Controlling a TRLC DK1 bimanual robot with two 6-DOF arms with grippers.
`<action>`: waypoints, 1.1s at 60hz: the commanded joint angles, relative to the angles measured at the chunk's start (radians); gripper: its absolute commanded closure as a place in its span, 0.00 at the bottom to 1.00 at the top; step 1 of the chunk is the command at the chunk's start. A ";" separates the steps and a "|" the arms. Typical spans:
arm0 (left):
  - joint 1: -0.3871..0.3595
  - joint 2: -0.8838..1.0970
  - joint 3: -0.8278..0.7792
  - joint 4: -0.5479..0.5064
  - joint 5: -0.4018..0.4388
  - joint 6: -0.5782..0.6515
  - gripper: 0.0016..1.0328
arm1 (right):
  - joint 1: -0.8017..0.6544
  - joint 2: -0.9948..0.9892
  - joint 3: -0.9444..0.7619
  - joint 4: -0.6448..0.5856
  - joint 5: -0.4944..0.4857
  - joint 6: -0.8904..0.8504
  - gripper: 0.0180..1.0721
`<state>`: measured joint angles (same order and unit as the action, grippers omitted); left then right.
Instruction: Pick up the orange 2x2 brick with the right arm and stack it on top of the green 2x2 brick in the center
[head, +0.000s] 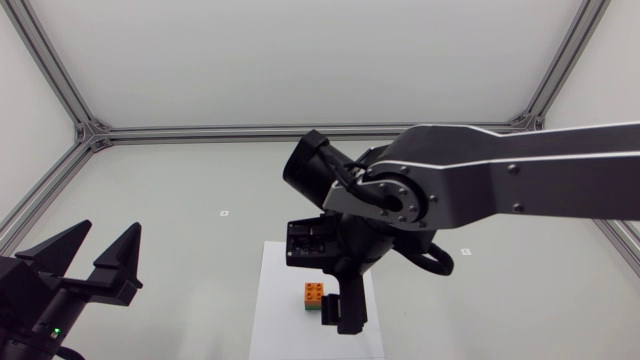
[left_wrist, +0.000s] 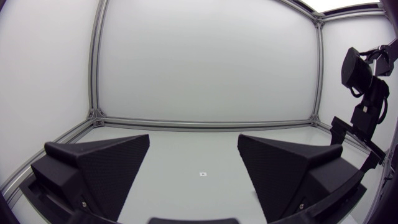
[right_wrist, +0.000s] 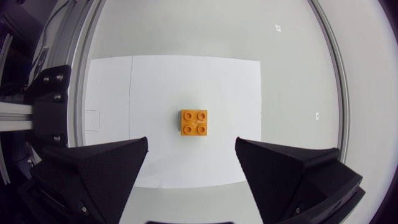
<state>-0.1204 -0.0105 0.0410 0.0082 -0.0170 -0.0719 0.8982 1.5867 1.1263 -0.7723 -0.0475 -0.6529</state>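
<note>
Hanging with its two fingers spread wide, the right hand (right_wrist: 191, 142) is pointed straight down at the table, and nothing is held between the fingers. In the right wrist view the orange 2x2 brick (right_wrist: 194, 122) is seen just ahead of the gap between the fingers, studs up and apart from both of them; no contact can be made out. In the head view the same brick is found just left of the hand's dark fingers. A green edge is shown directly beneath it, which is taken to be the green 2x2 brick (head: 312, 309). The orange one is seated on top, with edges that appear lined up, though how firmly the studs are pressed home cannot be told. The pair is carried by a white sheet (right_wrist: 155, 81) laid at the near middle of the table (head: 180, 190). The picking up and the stacking are therefore judged to be done, and only the drawing back of the right arm appears to be left, without the stack being knocked. Well apart, at the near left, the left hand (left_wrist: 194, 140) is likewise spread, with nothing in it.
</note>
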 joint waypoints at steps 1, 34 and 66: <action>-0.005 -0.002 -0.041 -0.010 -0.003 -0.020 0.04 | -0.008 -0.083 0.029 -0.041 0.006 0.021 0.05; -0.005 -0.002 -0.041 -0.010 -0.003 -0.020 0.04 | -0.446 -0.344 -0.109 0.214 0.080 0.171 0.05; -0.005 -0.002 -0.041 -0.010 -0.003 -0.020 0.04 | -0.869 -0.789 -0.563 0.654 0.094 0.279 0.05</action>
<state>-0.1204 -0.0105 0.0410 0.0086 -0.0170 -0.0719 0.0525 0.8574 0.6350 -0.1490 0.0357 -0.4191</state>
